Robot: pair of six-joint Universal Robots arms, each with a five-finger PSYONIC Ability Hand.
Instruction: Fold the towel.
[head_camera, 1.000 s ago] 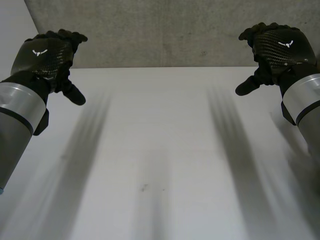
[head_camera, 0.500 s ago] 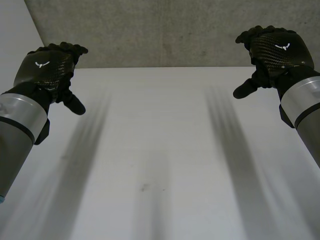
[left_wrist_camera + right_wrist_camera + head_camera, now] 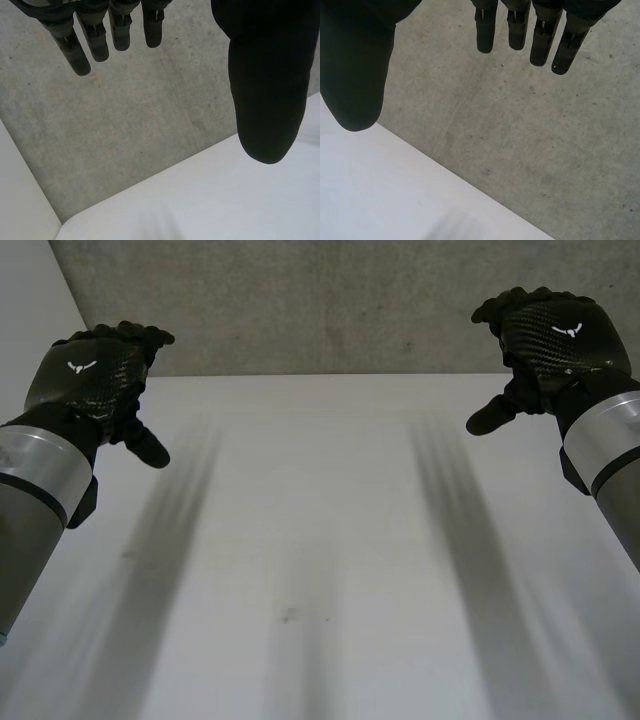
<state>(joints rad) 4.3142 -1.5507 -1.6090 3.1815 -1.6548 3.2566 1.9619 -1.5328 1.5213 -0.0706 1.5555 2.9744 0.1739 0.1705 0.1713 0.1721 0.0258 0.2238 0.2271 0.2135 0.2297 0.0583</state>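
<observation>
My left hand (image 3: pixel 92 380) hovers above the far left of the white table (image 3: pixel 320 540), fingers relaxed and thumb spread, holding nothing. My right hand (image 3: pixel 550 340) hangs the same way over the far right of the table. In the left wrist view the straight fingers (image 3: pixel 95 35) and the thumb (image 3: pixel 267 90) stand apart over the table's far edge. In the right wrist view the fingers (image 3: pixel 540 30) and thumb (image 3: pixel 357 70) are likewise spread and empty.
A grey concrete wall stands beyond the table's far edge. A pale wall or panel (image 3: pixel 25 290) stands at the far left. The table corner (image 3: pixel 75 225) sits below the left hand.
The left hand has dropped slightly, the right has hardly moved. Their fingers have stayed spread.
</observation>
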